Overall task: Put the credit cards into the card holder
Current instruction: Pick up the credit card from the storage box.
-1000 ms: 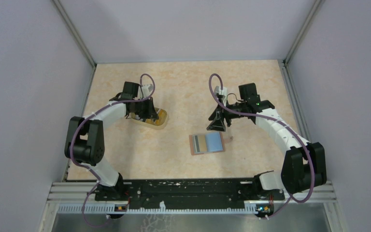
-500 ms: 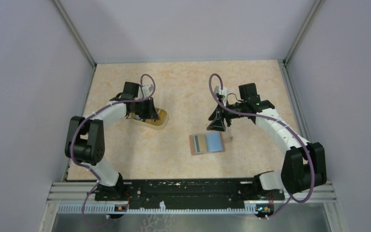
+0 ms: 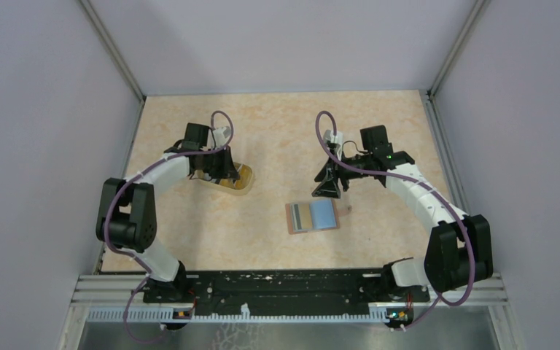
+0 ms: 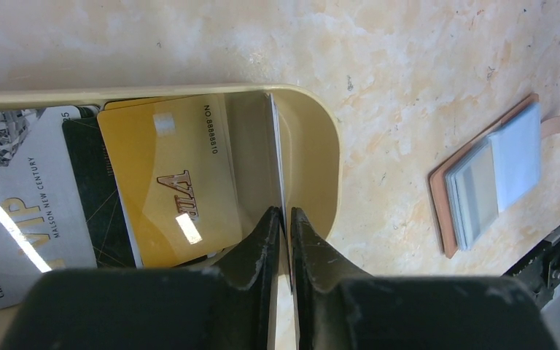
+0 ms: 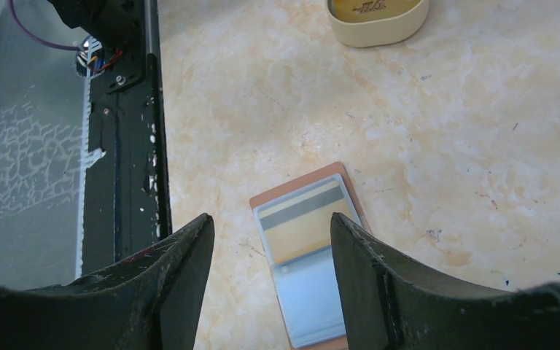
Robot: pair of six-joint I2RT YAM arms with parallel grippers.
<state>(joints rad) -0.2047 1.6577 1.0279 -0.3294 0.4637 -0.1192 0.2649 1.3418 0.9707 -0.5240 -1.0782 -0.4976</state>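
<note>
The card holder lies open on the table, reddish-brown outside and light blue inside, with an orange-yellow card in one pocket. It also shows in the right wrist view and the left wrist view. My right gripper is open and empty, hovering just behind and above it. My left gripper reaches into a translucent yellowish cup standing upright. It is shut on a thin white credit card seen edge-on. A gold VIP card and a white VIP card lie inside the cup.
The cup lies at the left of the table under my left gripper. The black base rail runs along the near edge. Grey walls enclose the table on three sides.
Almost nothing. The left arm has shifted very slightly. The right arm, the card holder and the cup have not moved.
</note>
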